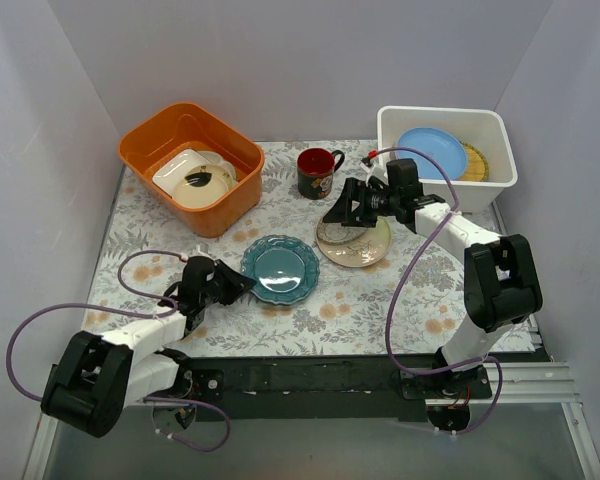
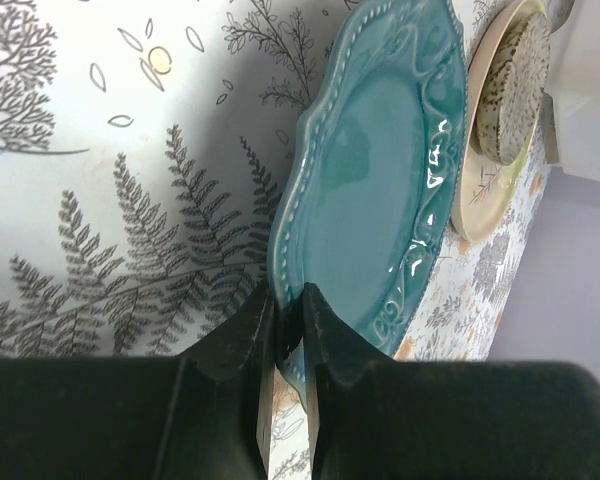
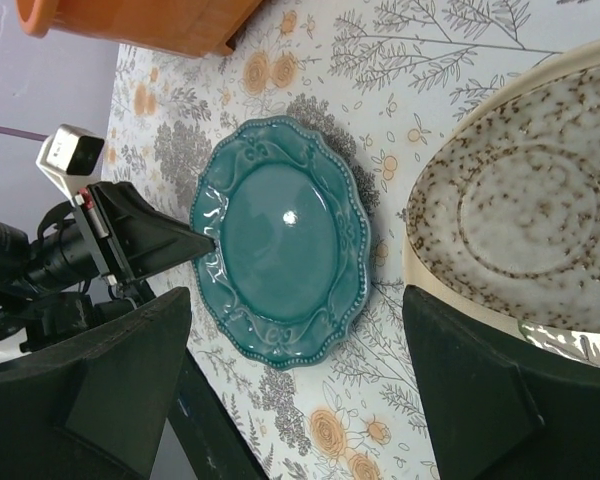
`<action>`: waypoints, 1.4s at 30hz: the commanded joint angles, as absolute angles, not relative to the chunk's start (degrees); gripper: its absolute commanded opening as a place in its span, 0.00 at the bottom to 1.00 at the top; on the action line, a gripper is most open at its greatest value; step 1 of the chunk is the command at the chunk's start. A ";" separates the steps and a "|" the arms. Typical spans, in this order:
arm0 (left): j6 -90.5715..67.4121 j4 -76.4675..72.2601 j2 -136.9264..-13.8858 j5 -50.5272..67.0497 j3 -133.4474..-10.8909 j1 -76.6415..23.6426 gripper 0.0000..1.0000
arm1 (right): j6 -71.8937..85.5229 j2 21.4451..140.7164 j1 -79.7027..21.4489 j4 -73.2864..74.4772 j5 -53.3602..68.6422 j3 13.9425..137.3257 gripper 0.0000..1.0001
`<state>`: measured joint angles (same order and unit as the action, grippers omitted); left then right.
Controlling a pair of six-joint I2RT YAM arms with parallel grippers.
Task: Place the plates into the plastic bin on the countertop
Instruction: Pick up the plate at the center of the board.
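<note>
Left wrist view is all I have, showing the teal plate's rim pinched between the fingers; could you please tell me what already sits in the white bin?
Observer: The white bin holds a blue plate with a yellow plate beside it.
Operator: Thank you. What is the right gripper doing?
Observer: The right gripper is open and holds nothing, poised at the left edge of the speckled plate.
Operator: Is anything standing between the teal plate and the bin?
Observer: That speckled plate lies between them; a dark mug stands farther back, left of the bin.
</note>
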<state>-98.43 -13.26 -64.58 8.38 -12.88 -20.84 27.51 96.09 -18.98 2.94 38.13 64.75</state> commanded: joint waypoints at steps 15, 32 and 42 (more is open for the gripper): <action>-95.27 -0.26 -50.20 6.33 -17.84 -21.01 0.00 | 28.04 96.15 -20.30 -1.58 41.48 60.21 0.93; -95.01 -2.90 -43.60 9.67 -19.25 -21.01 0.00 | 30.50 96.33 -21.53 -6.77 44.12 55.29 0.93; -96.06 -0.45 -45.52 8.35 -18.19 -21.01 0.00 | 32.52 100.36 -26.62 -10.54 43.68 53.88 0.93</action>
<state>-94.52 3.09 -46.06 7.25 -15.86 -20.84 31.18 98.02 -24.32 -6.31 42.83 54.83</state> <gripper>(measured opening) 0.101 0.927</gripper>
